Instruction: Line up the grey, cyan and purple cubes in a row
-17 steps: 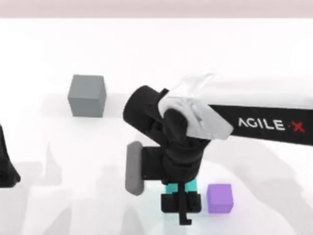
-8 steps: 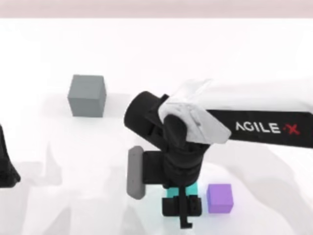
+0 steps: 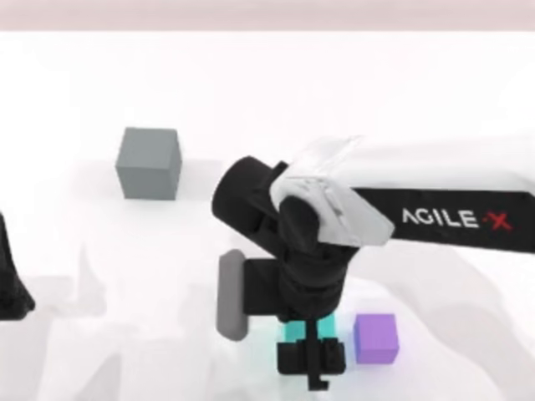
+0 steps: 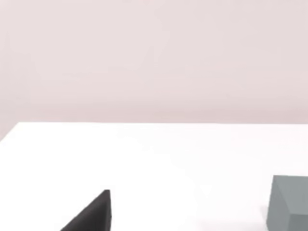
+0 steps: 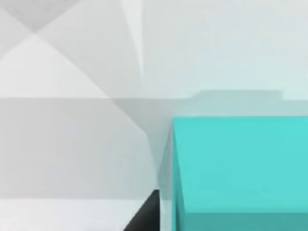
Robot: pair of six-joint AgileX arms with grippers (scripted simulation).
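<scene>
White tabletop (image 3: pixel 251 100) runs back to a pale pink wall. From the top view's right edge the right arm (image 3: pixel 443 219) reaches across to the middle, its black wrist bent straight down at the table's near edge. The right gripper (image 3: pixel 311 361) points down over the cyan cube (image 3: pixel 294 332), of which only a sliver shows past the black fingers (image 3: pixel 292 357) from above. The wrist view shows the cube's face close up with a dark finger tip just beside its lower corner, but I cannot tell whether the fingers press on the cube or stand off it. The purple cube (image 3: pixel 375 337) sits on the table just right of the gripper, near but apart from the cyan one. The grey cube (image 3: pixel 150 163) rests well apart, farther back and to the left.

Against half a second ago, the right gripper sits slightly lower over the cyan cube and the rest of the arm is almost unmoved; a second ago the forearm lay a little higher in the top view. No cube has shifted.

The left arm (image 3: pixel 12 288) is parked at the left edge, a black finger tip showing.
</scene>
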